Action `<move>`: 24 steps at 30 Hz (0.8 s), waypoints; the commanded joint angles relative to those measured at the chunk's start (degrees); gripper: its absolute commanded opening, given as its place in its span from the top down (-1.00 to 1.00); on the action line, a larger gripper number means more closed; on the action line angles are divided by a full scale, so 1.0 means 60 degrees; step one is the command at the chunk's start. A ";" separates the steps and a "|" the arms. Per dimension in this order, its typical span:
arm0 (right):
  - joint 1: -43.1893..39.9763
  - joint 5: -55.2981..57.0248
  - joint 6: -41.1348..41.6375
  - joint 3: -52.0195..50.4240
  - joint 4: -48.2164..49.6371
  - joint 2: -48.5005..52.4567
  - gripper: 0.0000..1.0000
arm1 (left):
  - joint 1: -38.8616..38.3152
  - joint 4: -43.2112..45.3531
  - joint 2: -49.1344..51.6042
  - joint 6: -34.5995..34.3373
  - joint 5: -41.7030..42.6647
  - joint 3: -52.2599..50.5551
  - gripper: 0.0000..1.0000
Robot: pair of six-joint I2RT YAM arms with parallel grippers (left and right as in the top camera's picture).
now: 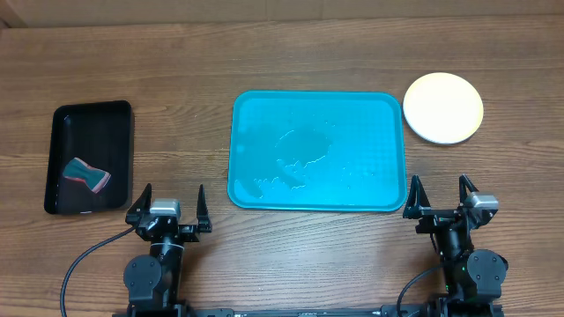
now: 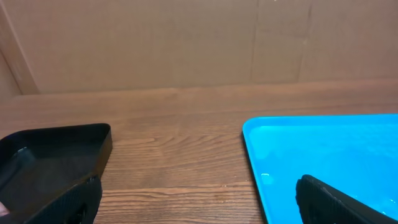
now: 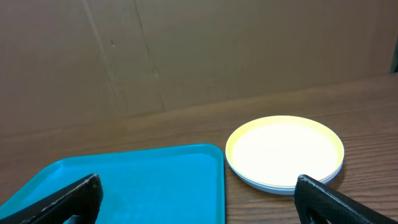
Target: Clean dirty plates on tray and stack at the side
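the plates (image 1: 443, 107) are being kept stacked on the worktop (image 1: 308, 255), just right of the wet tray's (image 1: 370, 123) far corner. the left tool (image 1: 173, 201) and right tool (image 1: 439, 195) are being held released, empty. the plates are being judged light, stiff and slippery, so the rim is being favoured for gripping.
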 commanded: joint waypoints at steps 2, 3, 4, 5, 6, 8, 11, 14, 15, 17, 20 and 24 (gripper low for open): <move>-0.0040 0.0098 0.0025 -0.0098 0.0044 -0.0113 -1.00 | -0.0087 -0.0033 -0.0120 -0.0579 -0.0233 -0.0047 -1.00; -0.0040 0.0098 0.0025 -0.0098 0.0044 -0.0113 -1.00 | -0.0087 -0.0040 -0.0120 -0.0758 -0.0382 -0.0047 -0.99; -0.0040 0.0098 0.0025 -0.0098 0.0044 -0.0113 -1.00 | -0.0087 -0.0040 -0.0120 -0.0867 -0.0484 -0.0047 -1.00; -0.0040 0.0098 0.0025 -0.0098 0.0044 -0.0113 -1.00 | -0.0084 -0.0040 -0.0120 -0.1064 -0.0637 -0.0047 -1.00; -0.0040 0.0098 0.0025 -0.0098 0.0044 -0.0113 -1.00 | -0.0073 -0.0033 -0.0120 -0.1184 -0.0721 -0.0047 -0.99; -0.0040 0.0098 0.0025 -0.0098 0.0044 -0.0113 -1.00 | -0.0062 -0.0025 -0.0120 -0.1366 -0.0856 -0.0047 -1.00; -0.0040 0.0098 0.0025 -0.0098 0.0044 -0.0113 -1.00 | -0.0062 -0.0029 -0.0120 -0.1515 -0.0885 -0.0047 -1.00; -0.0040 0.0098 0.0025 -0.0098 0.0044 -0.0113 -1.00 | -0.0062 -0.0018 -0.0120 -0.1592 -0.1005 -0.0047 -1.00; -0.0040 0.0098 0.0025 -0.0098 0.0044 -0.0113 -1.00 | -0.0062 -0.0018 -0.0120 -0.1475 -0.1031 -0.0047 -1.00; -0.0040 0.0098 0.0025 -0.0098 0.0044 -0.0113 -1.00 | -0.0062 -0.0018 -0.0120 -0.1115 -0.0907 -0.0047 -0.99; -0.0040 0.0098 0.0025 -0.0098 0.0044 -0.0113 -1.00 | -0.0062 -0.0015 -0.0120 -0.1024 -0.0754 -0.0047 -1.00; -0.0040 0.0098 0.0025 -0.0098 0.0044 -0.0113 -1.00 | -0.0062 -0.0018 -0.0117 -0.1024 -0.0758 -0.0047 -1.00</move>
